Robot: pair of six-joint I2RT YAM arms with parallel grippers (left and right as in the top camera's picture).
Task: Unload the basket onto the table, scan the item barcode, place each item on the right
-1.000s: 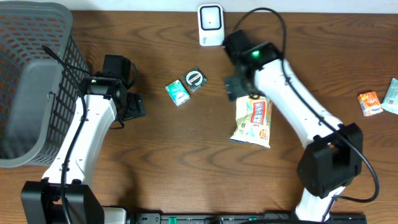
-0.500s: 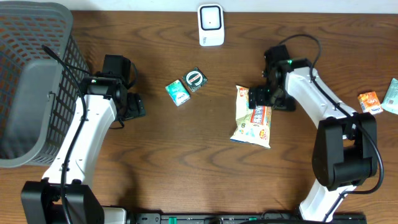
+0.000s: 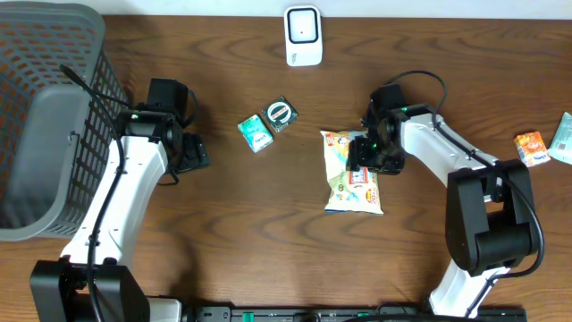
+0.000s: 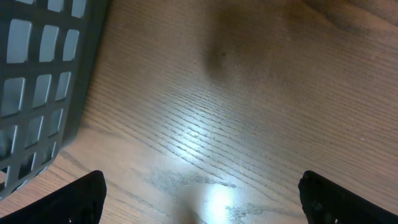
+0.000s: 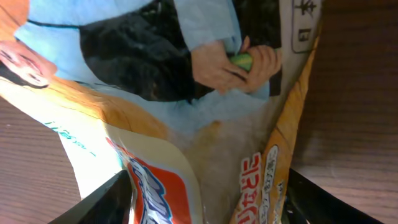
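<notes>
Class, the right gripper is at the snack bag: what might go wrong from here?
The right gripper straddles the crinkly yellow-and-white snack bag; the loose film may buckle or slip from the pinch.
No barcode shows on the bag's visible face, so the white scanner box may read nothing unless the bag is turned.

Yellow, white and red snack bag (image 3: 353, 192); grey grid basket (image 3: 36, 54); brown wood-grain table (image 3: 268, 224).

Glossy plastic snack bag (image 3: 353, 192), smooth wood-grain table (image 3: 268, 233), grey plastic mesh basket (image 3: 54, 54)
</notes>
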